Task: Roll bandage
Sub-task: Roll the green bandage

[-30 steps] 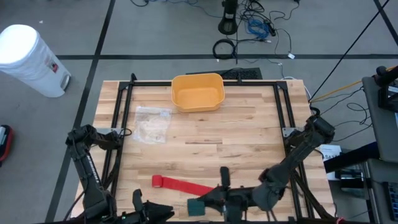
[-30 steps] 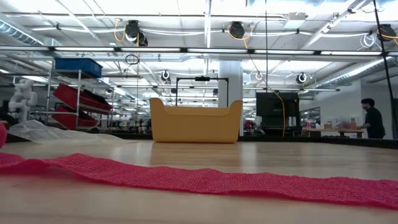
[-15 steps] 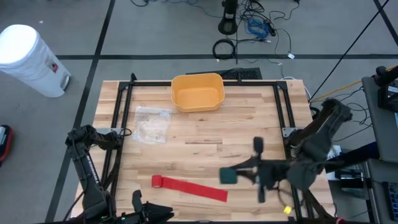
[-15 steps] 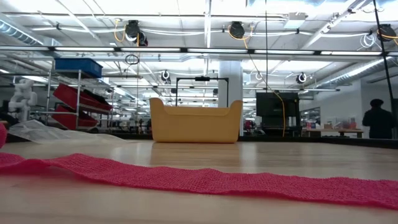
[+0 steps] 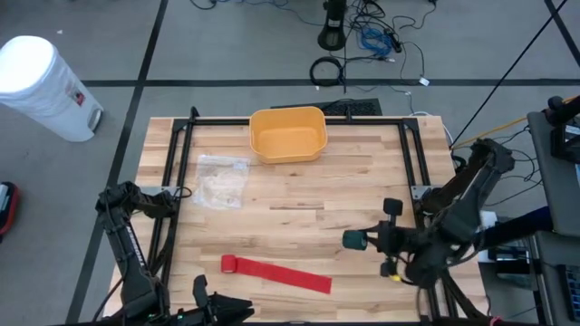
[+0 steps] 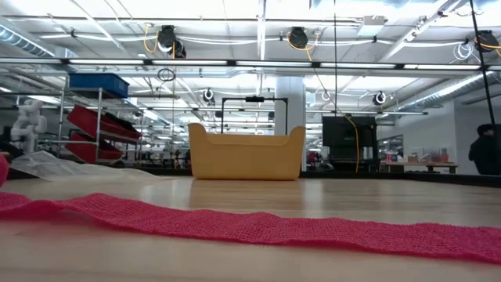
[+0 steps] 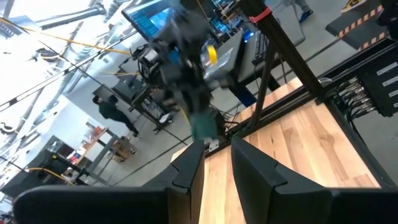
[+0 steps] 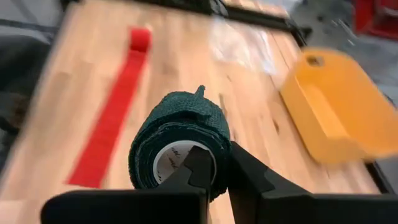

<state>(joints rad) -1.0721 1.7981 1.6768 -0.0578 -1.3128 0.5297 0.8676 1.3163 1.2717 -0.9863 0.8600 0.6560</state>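
A red bandage (image 5: 276,272) lies unrolled and flat on the wooden table near its front edge, with a small rolled end (image 5: 229,263) at its left. It also shows in the low view (image 6: 258,225) and the right wrist view (image 8: 112,118). My right gripper (image 5: 367,241) is right of the strip, shut on a dark green bandage roll (image 5: 352,240). My left gripper (image 7: 217,163) waits at the front left edge (image 5: 207,303), its fingers a narrow gap apart with nothing between them. My right gripper pinches the green roll's wall (image 8: 219,149). One finger (image 8: 199,167) is at the white hollow core and the other (image 8: 245,171) is outside the roll. The fingers slant down from the table's right side. The roll is lifted clear of the table.
A yellow bin (image 5: 288,133) stands at the far middle of the table, and a clear plastic bag (image 5: 222,179) lies at the left. A black frame (image 5: 399,122) runs around the tabletop. A white bin (image 5: 41,86) stands on the floor beyond the far left corner.
My right gripper has carried the green roll from the front edge, beside the red strip's right end, toward the table's right and far side. Its wrist has rolled and tipped on the way. The red bandage has stayed flat where it was.
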